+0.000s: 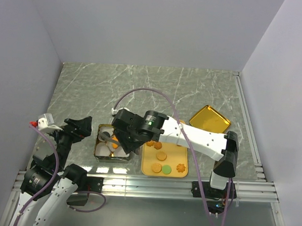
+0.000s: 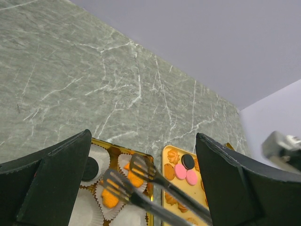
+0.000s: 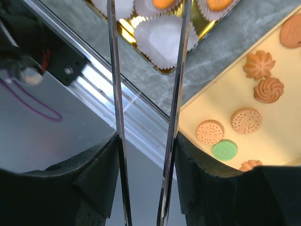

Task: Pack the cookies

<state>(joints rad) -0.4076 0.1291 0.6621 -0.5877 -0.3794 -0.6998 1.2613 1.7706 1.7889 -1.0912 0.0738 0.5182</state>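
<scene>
The tongs (image 3: 115,94) are being clamped by the right hand (image 3: 146,141), tips held over the box (image 1: 96,148); whether anything is being carried cannot be told. The left hand (image 2: 143,139), spread wide on nothing, is being held at the box's 9 o'clock. Most cookies (image 1: 162,156) are being borne by the tray (image 1: 184,160) at its 3 o'clock. A fall of the tongs is being risked by too loose a squeeze.

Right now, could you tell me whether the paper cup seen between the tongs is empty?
Empty: the paper cup shows only bare white pleats, unlike two cups beyond holding orange cookies.
</scene>
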